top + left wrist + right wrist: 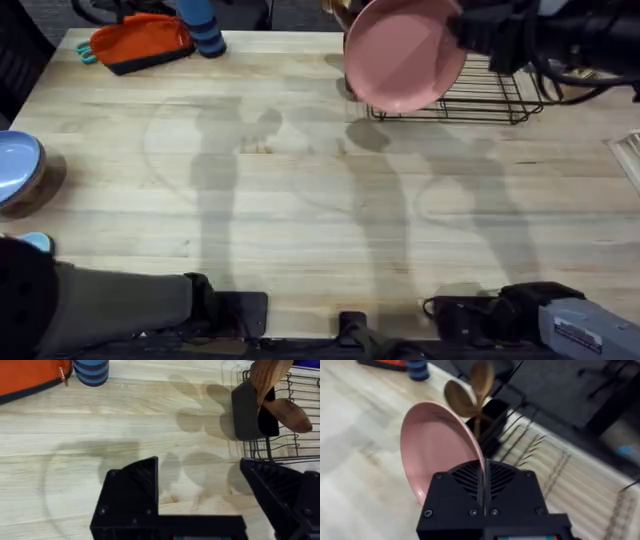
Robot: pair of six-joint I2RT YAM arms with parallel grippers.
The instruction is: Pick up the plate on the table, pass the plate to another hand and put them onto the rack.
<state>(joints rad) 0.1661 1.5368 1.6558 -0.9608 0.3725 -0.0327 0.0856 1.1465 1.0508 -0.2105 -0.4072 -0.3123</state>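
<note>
The pink plate (405, 55) hangs tilted on edge in the air over the left end of the black wire rack (480, 95), at the table's (300, 200) far right. My right gripper (462, 35) reaches in from the right and is shut on the plate's rim. In the right wrist view the plate (440, 450) rises from the closed right gripper (483, 472), with the rack (530, 440) beyond it. My left gripper (197, 465) stands open and empty high over the bare wood, the rack (280, 435) ahead of it.
Wooden spoons (470, 390) stand in a black holder (247, 410) at the rack's left end. An orange pouch (140, 42) and a blue striped cup (205, 30) sit at the far left. A blue bowl (15, 170) and a small light-blue dish (35, 242) lie at the left edge.
</note>
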